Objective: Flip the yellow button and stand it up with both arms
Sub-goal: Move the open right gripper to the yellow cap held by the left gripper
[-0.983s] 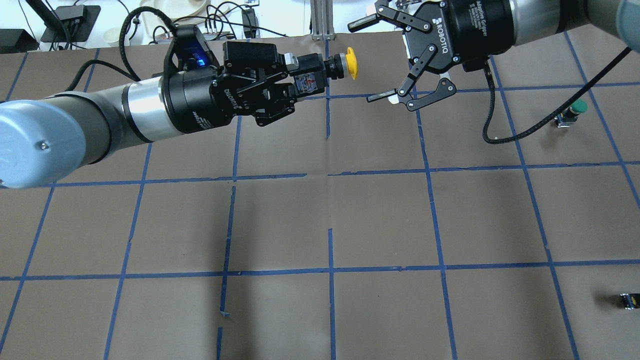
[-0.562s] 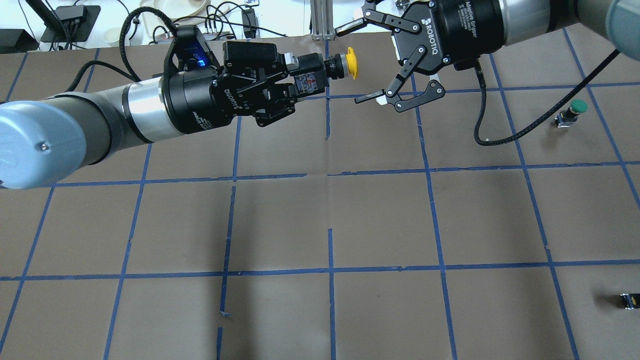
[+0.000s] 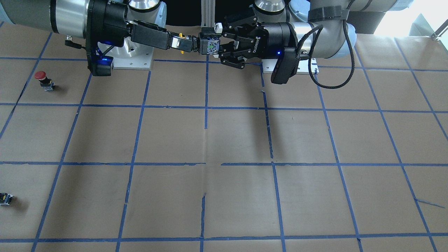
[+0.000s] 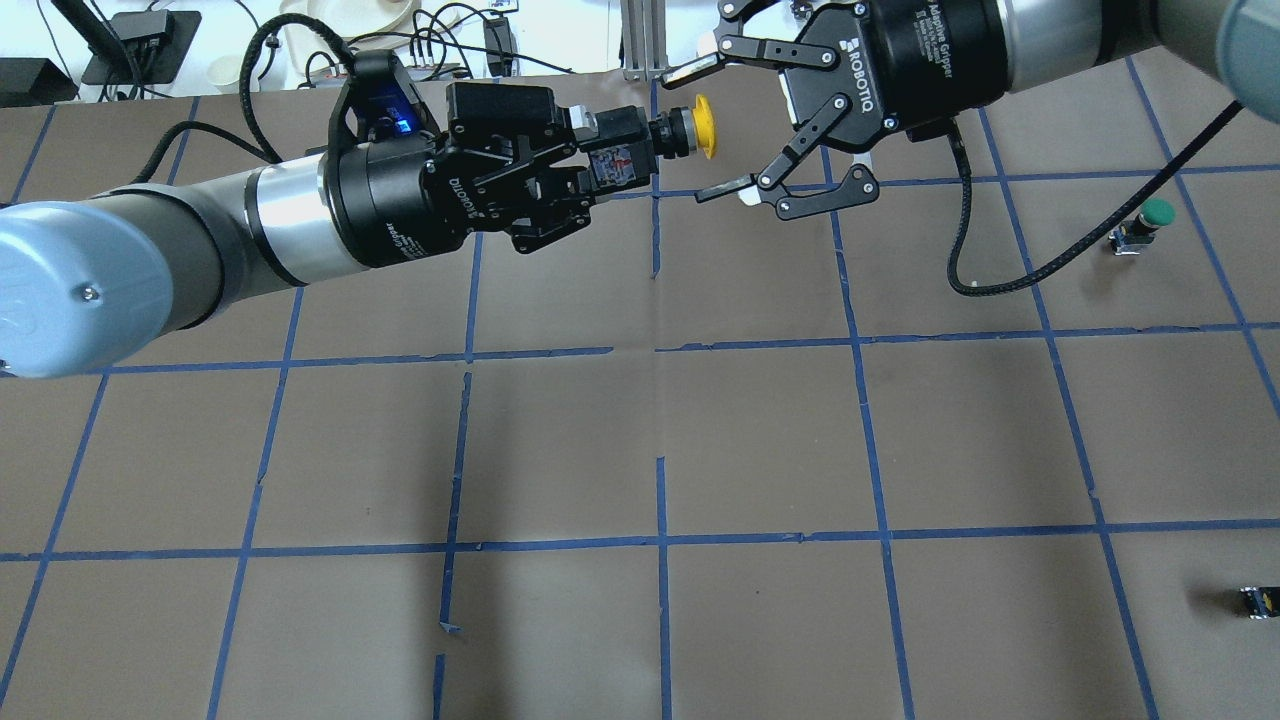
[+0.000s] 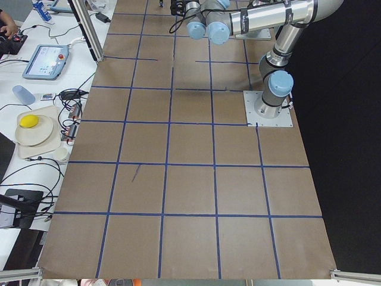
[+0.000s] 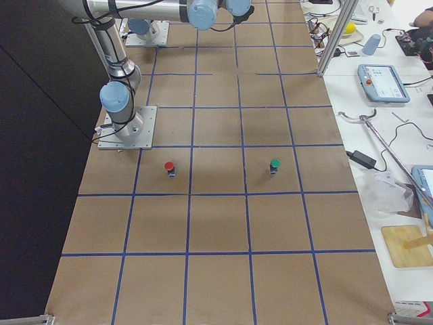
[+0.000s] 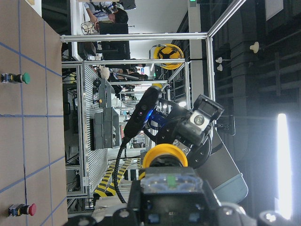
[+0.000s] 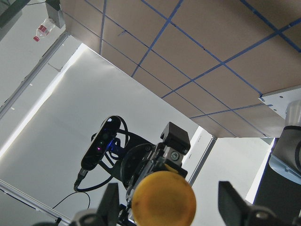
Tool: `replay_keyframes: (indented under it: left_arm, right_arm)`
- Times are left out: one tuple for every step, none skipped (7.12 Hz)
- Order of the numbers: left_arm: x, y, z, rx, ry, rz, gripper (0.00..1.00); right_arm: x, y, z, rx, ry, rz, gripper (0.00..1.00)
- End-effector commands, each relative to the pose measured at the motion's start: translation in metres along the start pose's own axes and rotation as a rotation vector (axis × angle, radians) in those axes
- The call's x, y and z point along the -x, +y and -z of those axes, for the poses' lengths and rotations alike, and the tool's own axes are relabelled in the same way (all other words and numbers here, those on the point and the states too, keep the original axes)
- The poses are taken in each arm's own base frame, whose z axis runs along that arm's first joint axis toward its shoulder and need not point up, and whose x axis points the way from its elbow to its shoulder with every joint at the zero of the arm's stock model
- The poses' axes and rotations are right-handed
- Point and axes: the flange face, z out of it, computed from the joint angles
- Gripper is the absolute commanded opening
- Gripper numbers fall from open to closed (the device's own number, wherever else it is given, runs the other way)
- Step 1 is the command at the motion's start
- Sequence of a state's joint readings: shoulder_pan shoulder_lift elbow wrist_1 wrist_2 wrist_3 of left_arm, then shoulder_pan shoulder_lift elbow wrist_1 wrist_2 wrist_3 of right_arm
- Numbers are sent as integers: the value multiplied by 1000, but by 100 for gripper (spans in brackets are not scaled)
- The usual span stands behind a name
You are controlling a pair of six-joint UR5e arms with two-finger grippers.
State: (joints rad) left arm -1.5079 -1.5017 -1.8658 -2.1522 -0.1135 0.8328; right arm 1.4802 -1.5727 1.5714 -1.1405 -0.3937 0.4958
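We see the yellow button (image 4: 655,140) held level above the table (image 4: 760,430) – the left gripper (image 4: 598,160) pinches its block, cap facing the right gripper (image 4: 701,130), whose fingers are spread either side of the cap, not touching. A green-capped button (image 4: 1150,218) and a red-capped button (image 3: 42,78) sit well apart on the table

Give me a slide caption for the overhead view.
Left gripper holds the yellow button sideways above the table, open right gripper flanking its cap.

Button (image 4: 662,137) seemingly between left pincer (image 4: 608,160) and right pincer (image 4: 699,131).
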Motion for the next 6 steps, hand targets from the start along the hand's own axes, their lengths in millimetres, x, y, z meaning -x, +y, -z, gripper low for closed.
replay_keyframes:
  left_arm:
    - [1, 0, 0, 0, 0, 2, 4]
    - [3, 0, 0, 1, -1, 7, 4]
    - [2, -1, 0, 1, -1, 6, 5]
    - [-1, -3, 0, 4, -5, 19, 42]
    - [0, -3, 0, 5, -6, 53, 99]
    - [-1, -3, 0, 5, -6, 56, 100]
  right_arm:
    - [-4, 7, 0, -3, 6, 1, 18]
    - [-4, 11, 1, -6, 4, 4, 18]
    - [-3, 11, 1, -7, 4, 7, 18]
    - [-2, 12, 2, -9, 4, 11, 18]
    - [-1, 12, 2, -10, 4, 14, 18]
    - [-1, 12, 3, -13, 4, 14, 18]
